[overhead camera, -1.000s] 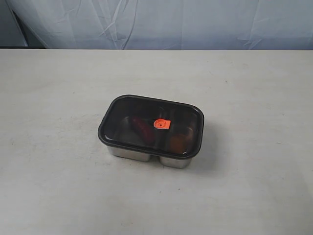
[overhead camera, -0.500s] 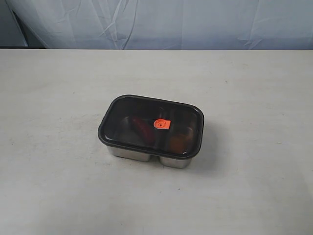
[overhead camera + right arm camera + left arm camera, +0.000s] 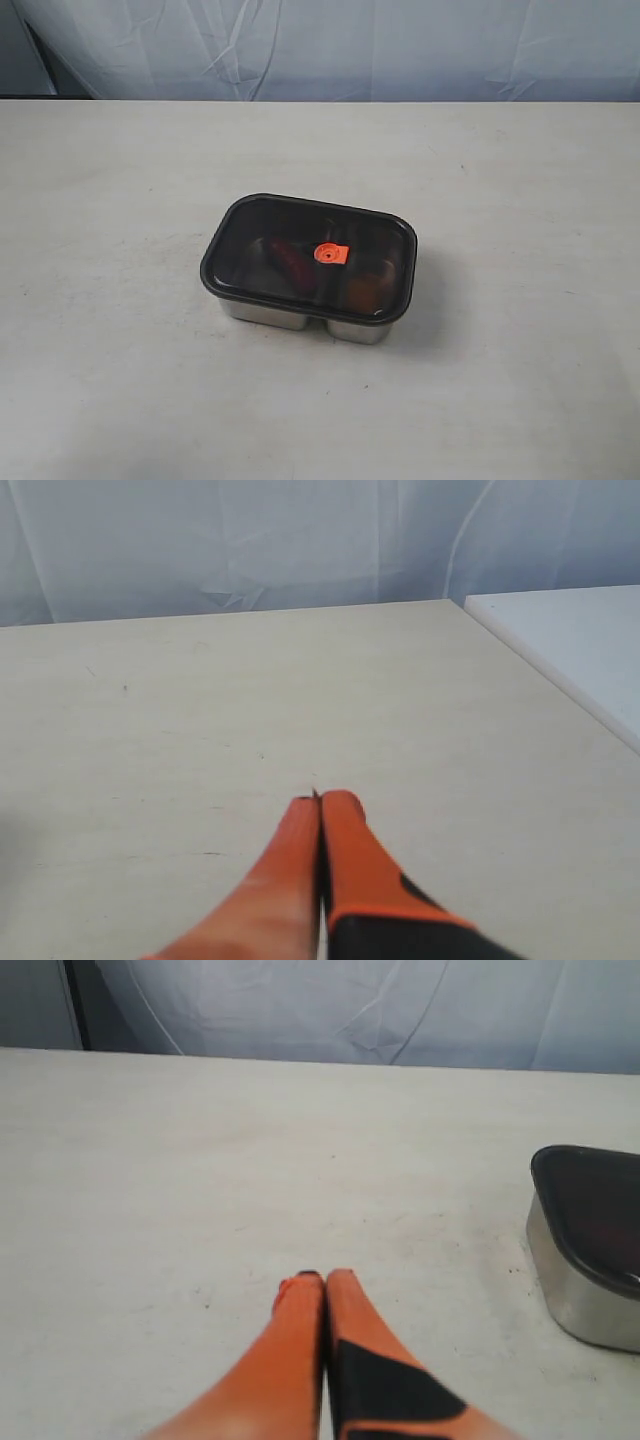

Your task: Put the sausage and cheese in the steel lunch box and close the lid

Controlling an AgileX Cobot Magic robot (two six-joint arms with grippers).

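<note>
Centrally on the matte off-white table (image 3: 120, 200) stood one shiny rectangular stainless-steel lunch box (image 3: 262, 313). It was capped by one dark, smoky translucent lid (image 3: 260, 225) with rounded corners and one small orange valve (image 3: 330, 254). Through the lid showed one glossy red sausage (image 3: 288, 260) at left and one yellow-orange cheese wedge (image 3: 363, 290) at right. The orange left gripper (image 3: 325, 1278) and right gripper (image 3: 318, 800) were each pressed closed and empty, apart from the box. The box had not shifted since the earlier frame.
</note>
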